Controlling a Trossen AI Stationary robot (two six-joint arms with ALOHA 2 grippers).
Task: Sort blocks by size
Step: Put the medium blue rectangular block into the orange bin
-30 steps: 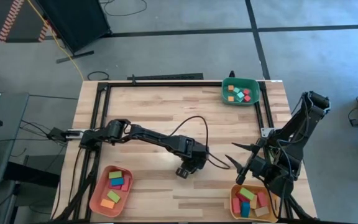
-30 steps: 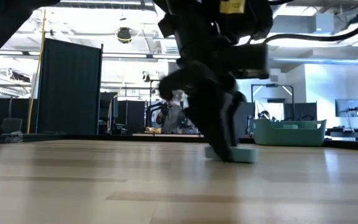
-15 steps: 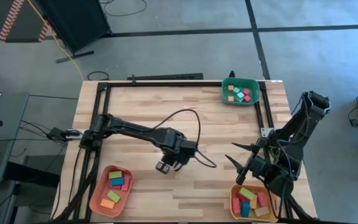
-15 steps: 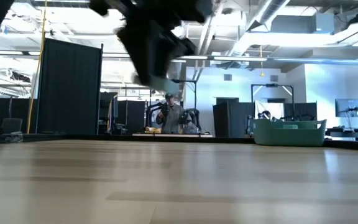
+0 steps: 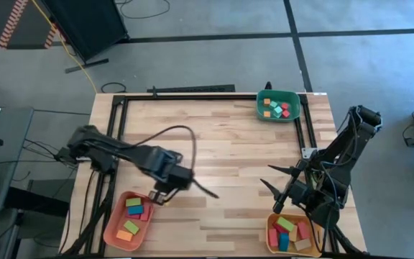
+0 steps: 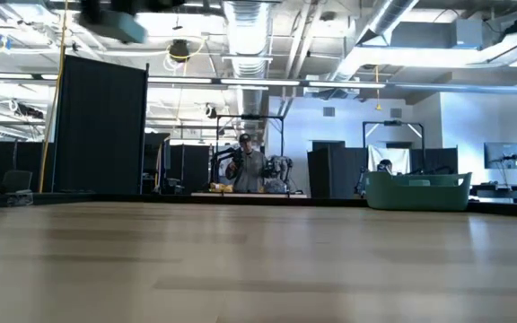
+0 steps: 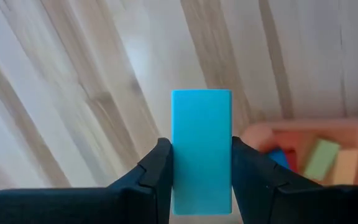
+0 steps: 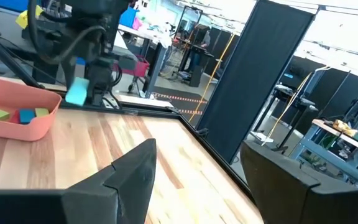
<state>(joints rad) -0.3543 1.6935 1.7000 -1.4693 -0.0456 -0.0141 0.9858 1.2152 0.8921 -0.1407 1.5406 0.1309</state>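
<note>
Teal bar (image 7: 201,151) clamped between left fingers (image 7: 157,168), beside salmon tray (image 7: 303,127)

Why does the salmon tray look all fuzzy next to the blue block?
In the left wrist view, the teal block between the left gripper's fingers is close and sharp; the salmon tray behind it is out of focus. In the high view that tray looks clearer.
</note>
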